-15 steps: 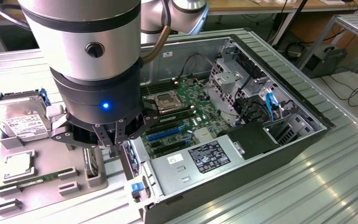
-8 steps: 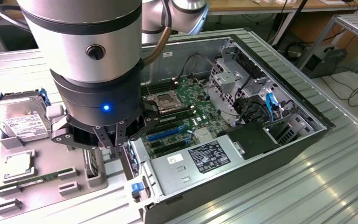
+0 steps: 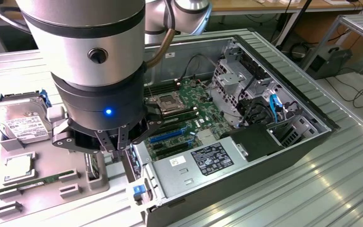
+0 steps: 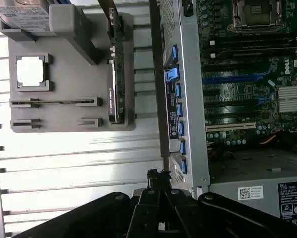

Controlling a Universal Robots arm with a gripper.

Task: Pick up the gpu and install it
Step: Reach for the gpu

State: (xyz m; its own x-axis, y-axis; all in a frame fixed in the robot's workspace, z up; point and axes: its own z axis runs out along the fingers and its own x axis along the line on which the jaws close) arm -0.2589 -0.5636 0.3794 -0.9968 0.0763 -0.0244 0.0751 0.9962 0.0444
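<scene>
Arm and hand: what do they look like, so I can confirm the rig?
The arm is a silver-grey cylinder with a round black plug, ending in a black wrist ring with a lit blue light. A greyish cable loops behind it. The hand is black, with jointed linkage fingers.

Closed gripper (image 3: 130,170) is being held high above the gap between a gray tray (image 3: 46,151) and an open computer case (image 3: 298,64).
The gpu (image 3: 92,166) is being held up on its edge by the tray, lower than the gripper; a hard drive (image 3: 17,120), a chip (image 3: 19,165) and a RAM stick (image 3: 36,182) are being held there too.
</scene>
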